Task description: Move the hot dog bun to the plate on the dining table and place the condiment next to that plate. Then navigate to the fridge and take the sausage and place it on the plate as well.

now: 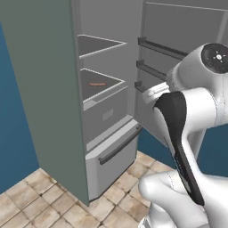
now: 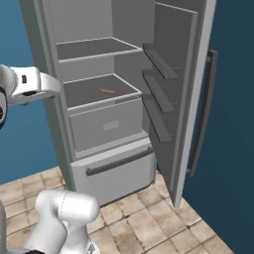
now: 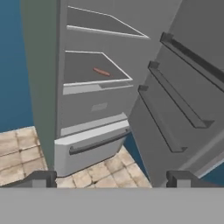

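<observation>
The tall grey fridge [image 1: 44,89] [image 2: 47,59] [image 3: 43,87] stands open in front of me. The sausage [image 1: 97,83] [image 2: 107,91] [image 3: 101,71], a thin reddish-brown stick, lies on the lower wire shelf above the drawers. In the hand view my gripper [image 3: 111,180] is open and holds nothing. It hangs well back from the fridge, facing the shelves, with its dark fingertips [image 3: 40,179] wide apart. The hot dog bun, the plate, the dining table and the condiment are out of view.
The fridge door [image 1: 178,26] [image 2: 183,99] [image 3: 183,87] stands swung open on the right, its bins jutting inward. An upper shelf [image 2: 92,48] is bare. A lower drawer with a bar handle [image 1: 116,149] [image 2: 116,161] [image 3: 96,142] sits above the tiled floor [image 1: 44,200].
</observation>
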